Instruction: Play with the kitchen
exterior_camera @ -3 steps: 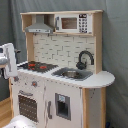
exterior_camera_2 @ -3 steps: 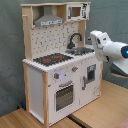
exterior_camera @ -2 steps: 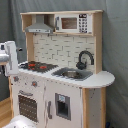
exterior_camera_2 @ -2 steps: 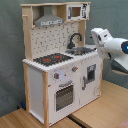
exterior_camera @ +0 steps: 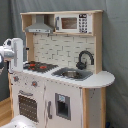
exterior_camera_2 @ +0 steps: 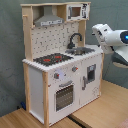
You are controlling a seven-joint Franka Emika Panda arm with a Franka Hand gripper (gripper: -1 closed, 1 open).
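One kitchen (exterior_camera_2: 60,65) stands on wooden flooring (exterior_camera_2: 100,112) before grey curtain (exterior_camera: 115,50).

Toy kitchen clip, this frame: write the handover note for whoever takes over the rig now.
Claw: open and empty, in front of the toy kitchen, apart from it.
Things: oven door and small cabinet door shut; stovetop bare; faucet upright over the sink; microwave on top.
Done: nothing looks handled.
Left: all the play.
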